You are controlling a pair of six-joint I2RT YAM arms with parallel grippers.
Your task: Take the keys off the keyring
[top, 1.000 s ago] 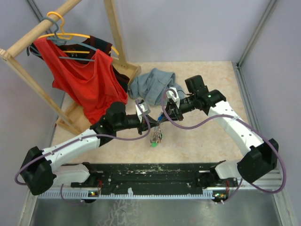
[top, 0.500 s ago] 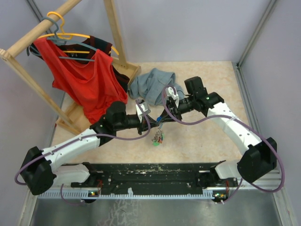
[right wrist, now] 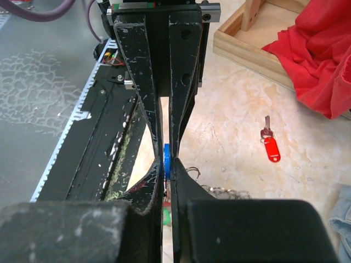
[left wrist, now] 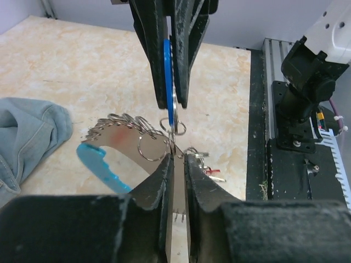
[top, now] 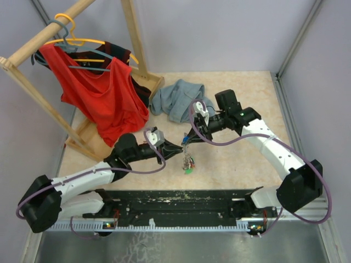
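Keys (top: 188, 163) hung in a bunch from the keyring (left wrist: 101, 164), just where both end effectors met tip to tip over the desk (left wrist: 82, 71). The right end effector (left wrist: 173, 104) was clenched on a blue key (left wrist: 167, 66), whose long axis ran straight toward the left end effector (left wrist: 176, 159). Its fingers stood barely apart around a silvery strip, and whether they gripped it could not be told. A red key (right wrist: 270, 148) lay loose on the desk.

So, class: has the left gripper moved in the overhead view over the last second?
Yes. The left gripper has drawn back toward the black base rail, away from the wooden rack's base.
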